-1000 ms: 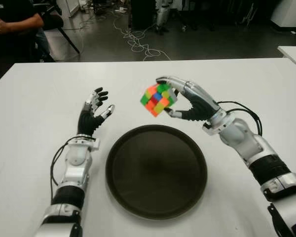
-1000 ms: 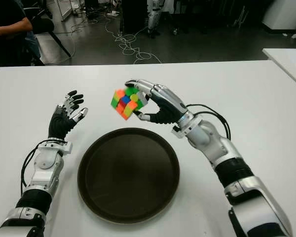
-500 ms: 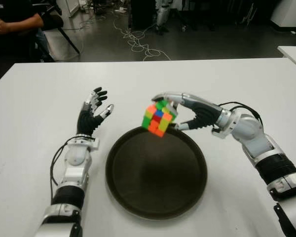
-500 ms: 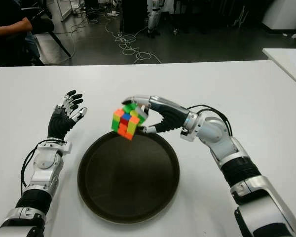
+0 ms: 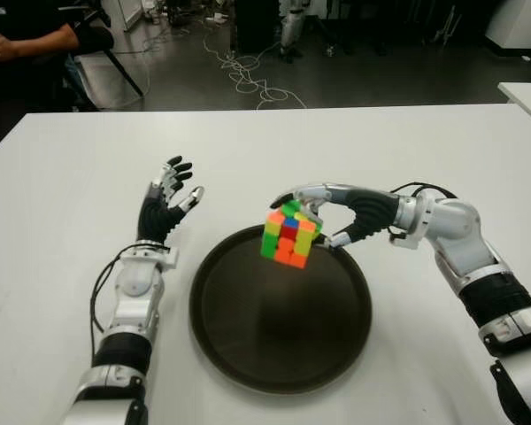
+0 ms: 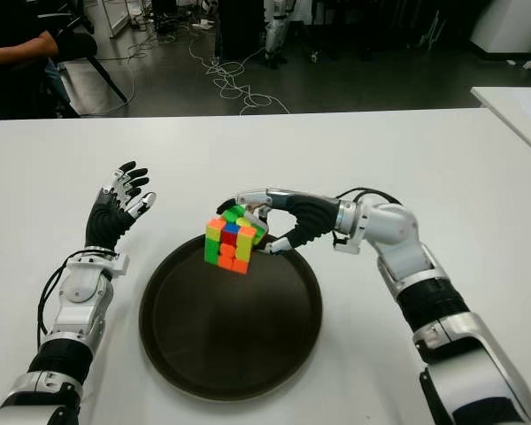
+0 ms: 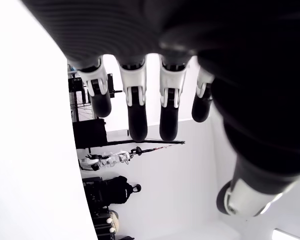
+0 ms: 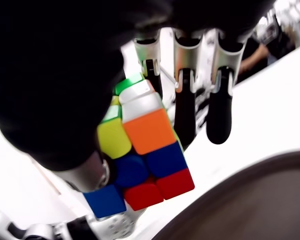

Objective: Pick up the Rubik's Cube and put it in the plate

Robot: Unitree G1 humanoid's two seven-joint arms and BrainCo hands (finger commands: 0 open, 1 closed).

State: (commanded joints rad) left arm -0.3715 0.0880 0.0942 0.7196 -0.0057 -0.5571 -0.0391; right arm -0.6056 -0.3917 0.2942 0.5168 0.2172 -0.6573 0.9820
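The Rubik's Cube hangs in the air over the far rim of the dark round plate, with my right hand shut on it from the right. Its thumb sits under the cube and its fingers reach over the top. Up close in the right wrist view, the cube shows orange, blue, red and yellow tiles, with the plate's rim below it. My left hand stands to the left of the plate, palm facing right, with its fingers spread and holding nothing.
The white table stretches around the plate. A person's arm shows at the far left beyond the table's edge. Cables lie on the floor behind. A second white table corner is at the far right.
My right hand has carried the cube down and toward me, from above the table behind the plate to just over the plate's far rim. The left hand has not moved.
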